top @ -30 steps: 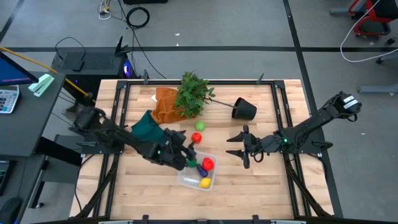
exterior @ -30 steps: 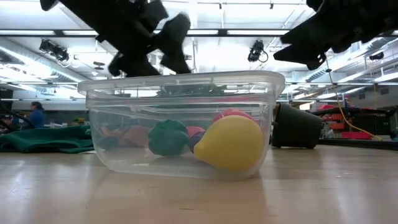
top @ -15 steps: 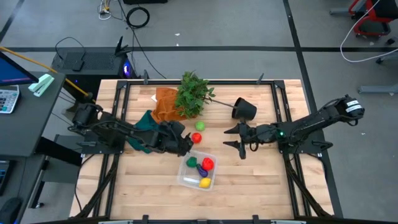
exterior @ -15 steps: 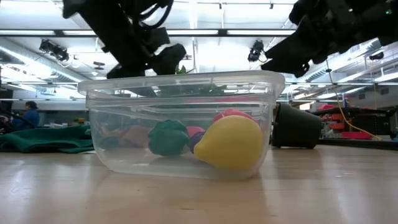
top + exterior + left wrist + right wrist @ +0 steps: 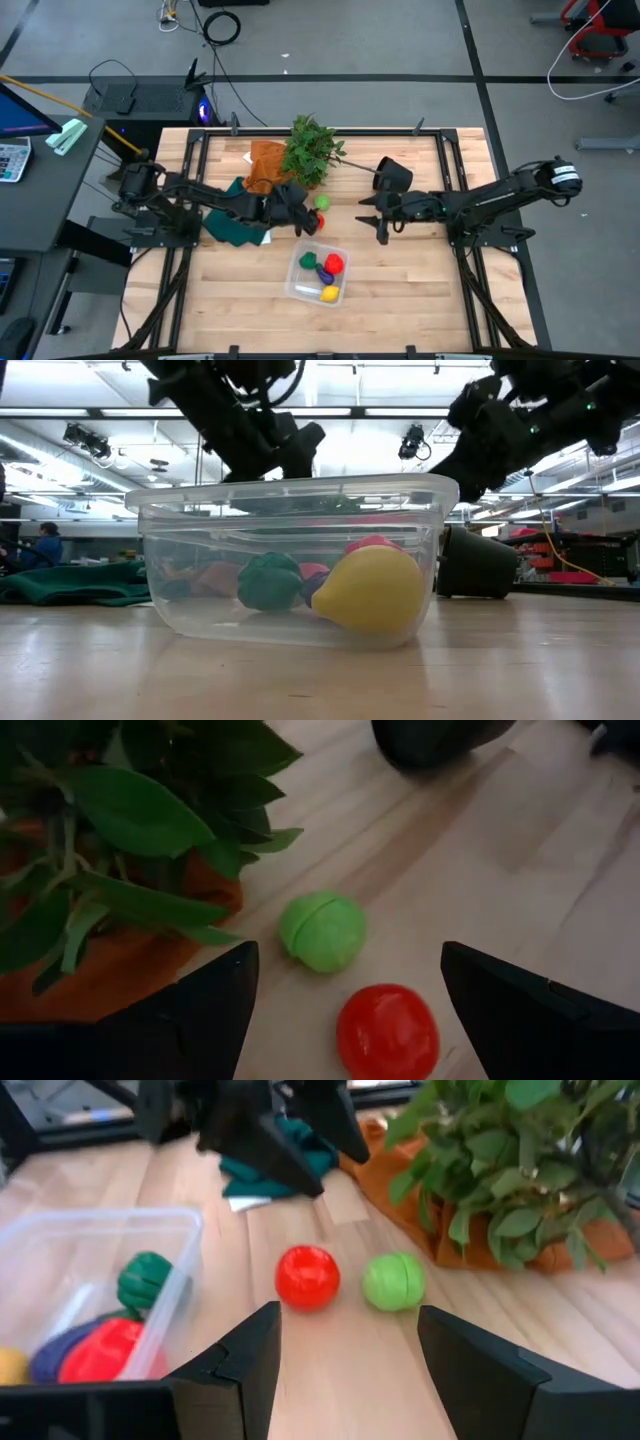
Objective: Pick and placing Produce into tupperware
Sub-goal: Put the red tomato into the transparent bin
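- We are looking past our right gripper point(image 5: 345, 1370), its fingers spread, at a red ball point(image 5: 307, 1277) and green ball point(image 5: 393, 1281) lying just beside each other.
- The clear tub point(image 5: 175, 1295) is holding green, red, purple pieces.
- The left gripper point(image 5: 300, 1130) is hovering beyond.

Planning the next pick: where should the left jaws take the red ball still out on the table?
Grip the red ball across its widest middle, coming from above with the open left gripper. It is round and smooth, so any lower or higher hold would likely slip. The green ball sits close beside it but apart, leaving room.
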